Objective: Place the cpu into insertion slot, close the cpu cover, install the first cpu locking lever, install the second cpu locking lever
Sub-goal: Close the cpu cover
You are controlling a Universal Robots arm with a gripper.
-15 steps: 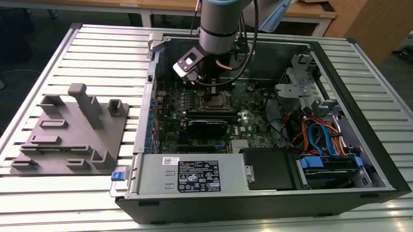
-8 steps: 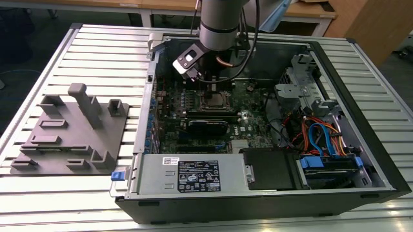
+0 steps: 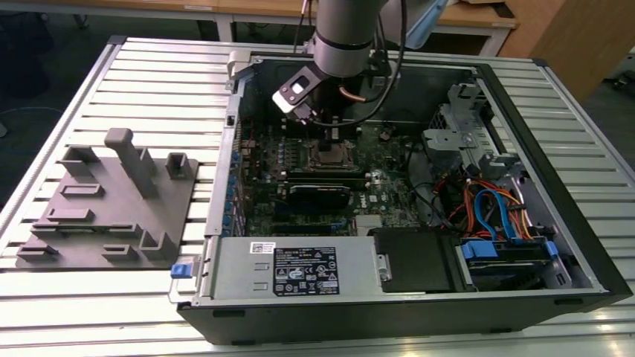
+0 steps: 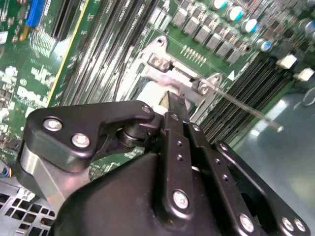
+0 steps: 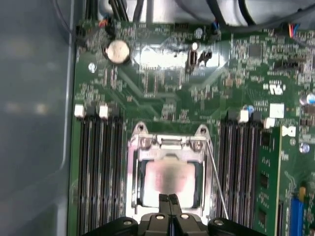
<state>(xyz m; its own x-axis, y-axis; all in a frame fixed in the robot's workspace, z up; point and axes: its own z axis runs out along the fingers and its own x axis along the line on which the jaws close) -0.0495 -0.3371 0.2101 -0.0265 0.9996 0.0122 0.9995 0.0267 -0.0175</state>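
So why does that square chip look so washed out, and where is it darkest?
First wrist view: light glares off the cpu, bleaching its metal top pale pink. Second wrist view: the claw is a dark mass up close, and the panel beyond carries a bluish sheen. Exterior view: the table is evenly lit, while the case is shadowed inside.

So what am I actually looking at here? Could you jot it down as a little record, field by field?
Setting: open computer case on a slatted table
Hand: shut, tips at the edge of the insertion slot
Cpu: lying in the insertion slot
Cpu cover: down over the cpu, which shows through its window
Lever: thin metal rod beside the slot; latched or not, cannot tell
Aside: grey fixture on the table, at the exterior view's left of the case
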